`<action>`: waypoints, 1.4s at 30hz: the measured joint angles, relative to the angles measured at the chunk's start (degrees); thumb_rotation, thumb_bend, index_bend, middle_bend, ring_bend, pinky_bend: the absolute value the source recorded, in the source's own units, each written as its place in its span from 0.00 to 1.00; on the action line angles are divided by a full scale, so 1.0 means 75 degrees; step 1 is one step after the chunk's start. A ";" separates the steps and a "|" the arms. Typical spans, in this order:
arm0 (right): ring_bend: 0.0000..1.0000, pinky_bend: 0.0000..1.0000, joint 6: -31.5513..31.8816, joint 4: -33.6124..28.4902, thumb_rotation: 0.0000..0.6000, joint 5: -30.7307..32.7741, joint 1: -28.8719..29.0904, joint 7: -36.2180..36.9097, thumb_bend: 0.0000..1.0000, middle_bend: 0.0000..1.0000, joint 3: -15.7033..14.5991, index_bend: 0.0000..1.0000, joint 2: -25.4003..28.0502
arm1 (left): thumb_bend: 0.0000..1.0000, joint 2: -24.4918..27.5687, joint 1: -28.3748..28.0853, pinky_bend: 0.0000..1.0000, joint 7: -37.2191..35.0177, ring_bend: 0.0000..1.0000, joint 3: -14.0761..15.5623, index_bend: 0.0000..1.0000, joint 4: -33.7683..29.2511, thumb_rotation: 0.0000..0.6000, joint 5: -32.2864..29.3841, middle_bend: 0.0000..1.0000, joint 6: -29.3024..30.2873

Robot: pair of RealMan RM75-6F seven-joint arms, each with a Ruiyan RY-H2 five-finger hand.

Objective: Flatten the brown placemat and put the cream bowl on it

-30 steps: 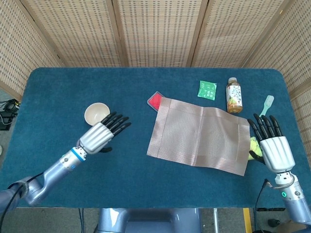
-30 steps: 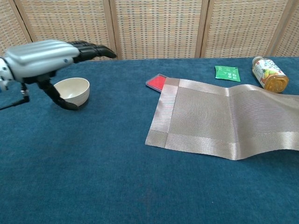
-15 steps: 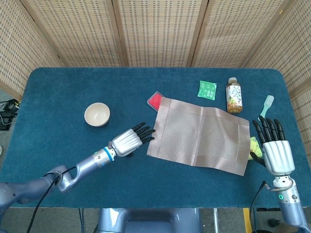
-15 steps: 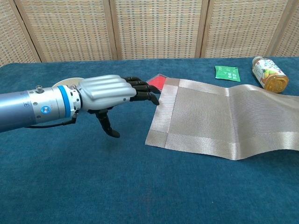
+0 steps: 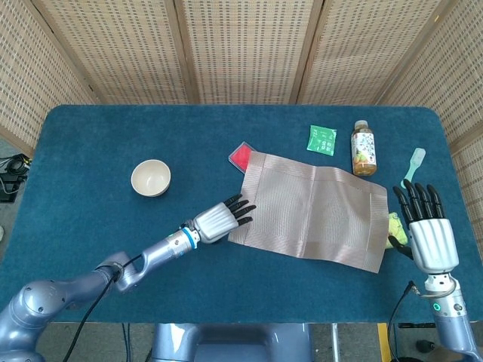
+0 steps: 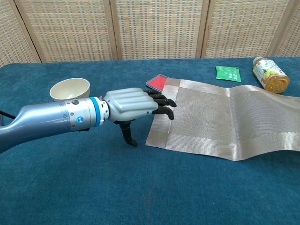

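Now the left hand [image 5: 220,218] reaches flat, fingers spread and holding nothing, its fingertips [image 6: 168,104] over the left edge of the brown placemat [image 5: 311,216], mid-desk. The cream bowl [image 5: 151,178] sits well left. The right hand [image 5: 428,228] hovers open by the placemat's right edge.
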 measured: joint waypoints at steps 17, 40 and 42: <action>0.00 0.00 0.0079 -0.0094 1.00 -0.0126 -0.0099 -0.0037 0.00 0.00 0.0101 0.00 0.0049 | 0.16 -0.0539 -0.0501 0.00 0.0184 0.00 -0.0057 0.23 0.0465 1.00 -0.0365 0.00 -0.0230; 0.00 0.00 0.0147 -0.0260 1.00 -0.0301 -0.0189 0.0036 0.00 0.00 0.0145 0.00 0.0145 | 0.43 -0.0745 -0.0620 0.00 0.0184 0.00 -0.0153 0.54 0.0543 1.00 -0.0762 0.00 -0.0126; 0.00 0.00 0.0155 -0.0275 1.00 -0.0316 -0.0196 0.0048 0.00 0.00 0.0146 0.00 0.0155 | 0.44 -0.0795 -0.0626 0.00 0.0154 0.00 -0.0174 0.59 0.0600 1.00 -0.0770 0.00 -0.0056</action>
